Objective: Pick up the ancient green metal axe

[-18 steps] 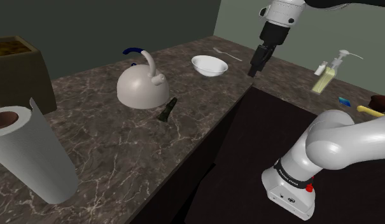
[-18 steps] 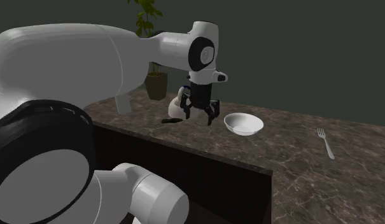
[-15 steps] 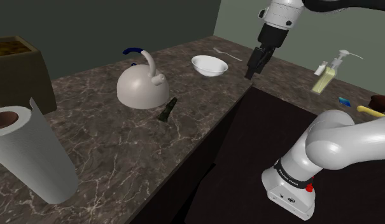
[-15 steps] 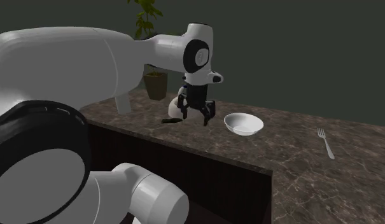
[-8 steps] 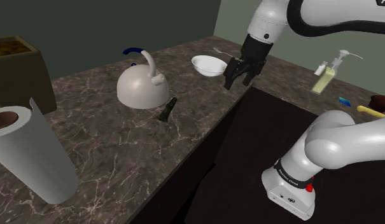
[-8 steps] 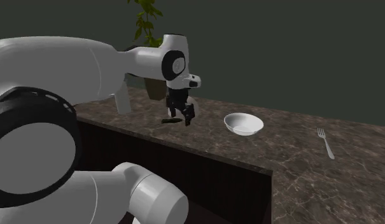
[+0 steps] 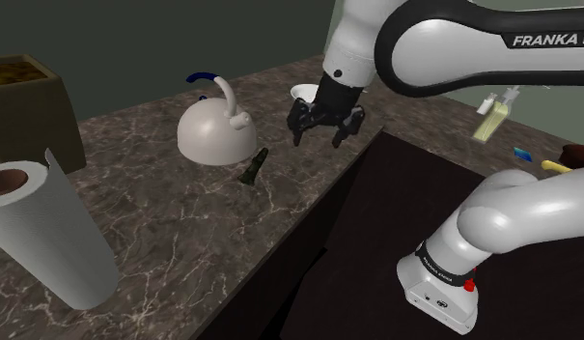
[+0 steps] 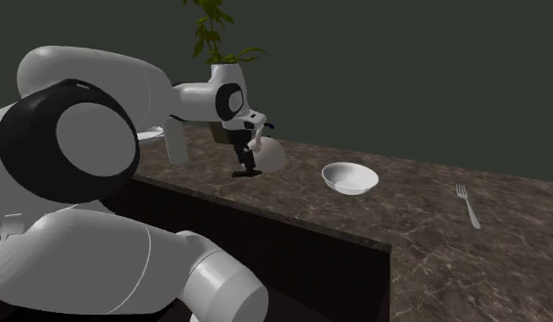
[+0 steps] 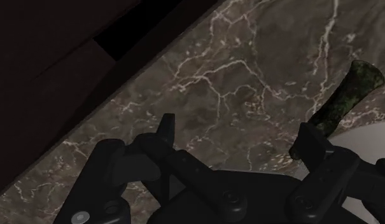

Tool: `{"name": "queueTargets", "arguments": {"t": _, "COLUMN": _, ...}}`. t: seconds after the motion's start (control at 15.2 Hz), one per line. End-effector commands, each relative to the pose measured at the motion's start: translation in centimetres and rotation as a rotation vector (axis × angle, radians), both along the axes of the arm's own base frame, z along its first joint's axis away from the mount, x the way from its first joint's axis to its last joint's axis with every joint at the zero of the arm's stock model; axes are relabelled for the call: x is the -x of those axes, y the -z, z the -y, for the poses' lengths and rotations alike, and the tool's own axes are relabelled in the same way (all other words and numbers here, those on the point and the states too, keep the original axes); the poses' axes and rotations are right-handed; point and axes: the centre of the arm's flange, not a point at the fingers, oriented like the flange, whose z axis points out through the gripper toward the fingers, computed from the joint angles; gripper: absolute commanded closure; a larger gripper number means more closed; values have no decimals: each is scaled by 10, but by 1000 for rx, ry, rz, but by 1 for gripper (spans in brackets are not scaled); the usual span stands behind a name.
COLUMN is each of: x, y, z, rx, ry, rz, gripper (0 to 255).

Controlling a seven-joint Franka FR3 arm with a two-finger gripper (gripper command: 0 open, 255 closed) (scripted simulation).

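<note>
Counter (image 7: 174,227): dark brown marble with white veins, set against a dull grey-green wall (image 7: 135,39). The axe (image 7: 253,166), dark mottled green, lies flat on the marble just beside the pale kettle (image 7: 212,135), at the kettle's 5 o'clock. The gripper (image 7: 320,133) hovers over the counter at the axe's 2 o'clock, fingers spread wide, grasping nothing. Wrist view: one end of the axe (image 9: 347,102) shows past one finger. A white bowl (image 8: 349,177) has a fork (image 8: 466,204) at its 3 o'clock. Potted plant (image 8: 219,41) by the back wall.

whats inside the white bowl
Nothing shows inside the white bowl: its pale inner surface looks bare in the second exterior view. Its near rim hides a strip of the inside, and in the shoulder view the arm covers most of it.
</note>
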Motion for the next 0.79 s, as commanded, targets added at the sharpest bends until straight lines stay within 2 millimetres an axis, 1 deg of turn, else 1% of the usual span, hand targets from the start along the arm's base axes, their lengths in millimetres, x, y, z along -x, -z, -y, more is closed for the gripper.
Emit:
{"name": "queueTargets", "arguments": {"t": 0.0, "x": -14, "y": 8, "z": -26, "rx": 0, "ry": 95, "rz": 18, "gripper": 0}}
{"name": "queueTargets", "arguments": {"t": 0.33, "x": -60, "y": 27, "z": -73, "rx": 9, "ry": 317, "rz": 58, "gripper": 0}}
{"name": "queueTargets", "arguments": {"t": 0.53, "x": -90, "y": 36, "z": -94, "rx": 14, "ry": 440, "rz": 80, "gripper": 0}}
{"name": "queueTargets", "arguments": {"t": 0.73, "x": -90, "y": 52, "z": -94, "rx": 14, "ry": 440, "rz": 80, "gripper": 0}}
